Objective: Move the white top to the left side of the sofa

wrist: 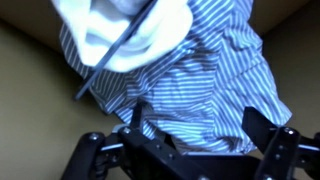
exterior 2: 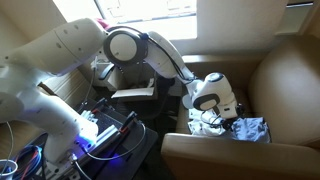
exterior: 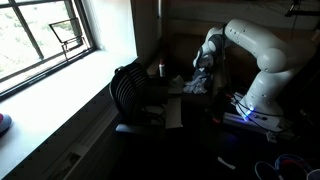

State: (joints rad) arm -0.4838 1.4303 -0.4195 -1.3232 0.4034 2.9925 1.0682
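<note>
In the wrist view a white top (wrist: 128, 38) lies at the upper left, with a dark cord across it. It rests on a blue-and-white striped shirt (wrist: 215, 70) on the tan sofa seat. My gripper (wrist: 200, 118) is open, its two fingers spread just above the lower part of the striped shirt, below the white top. In an exterior view the gripper (exterior 2: 226, 120) hangs low over the clothes (exterior 2: 250, 130) on the sofa (exterior 2: 288, 70). In the darker exterior view the gripper (exterior: 201, 76) is down at the clothes pile (exterior: 196, 86).
The sofa's front armrest (exterior 2: 230, 155) and back surround the clothes. A black mesh chair (exterior: 132, 88) stands by the window sill (exterior: 60, 95). Cables and a lit box (exterior 2: 100, 130) sit at the robot base. A can (exterior: 161, 70) stands near the wall.
</note>
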